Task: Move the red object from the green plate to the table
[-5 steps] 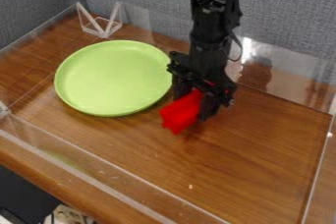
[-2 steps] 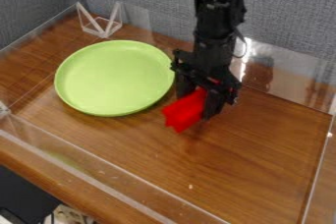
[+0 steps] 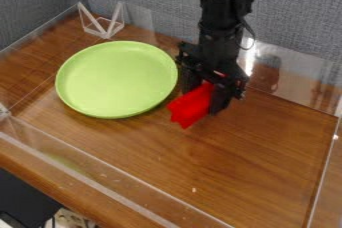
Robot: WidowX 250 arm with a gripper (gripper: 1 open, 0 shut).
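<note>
The red object (image 3: 191, 108) is a bright red block hanging tilted just right of the green plate (image 3: 114, 78), low over the table (image 3: 254, 162). My gripper (image 3: 203, 94) comes straight down from above and is shut on the block's upper end. Its black fingers (image 3: 230, 90) frame the block's top. Nothing lies on the round lime-green plate, which rests flat at the left. Whether the block's lower end touches the wood cannot be told.
Clear acrylic walls (image 3: 134, 187) edge the tabletop on all sides. A small clear wire-like stand (image 3: 102, 18) sits at the back left behind the plate. Bare wood lies to the right of and in front of the block.
The arm has shifted slightly right and up, carrying the red block with it. The grip stays shut.
</note>
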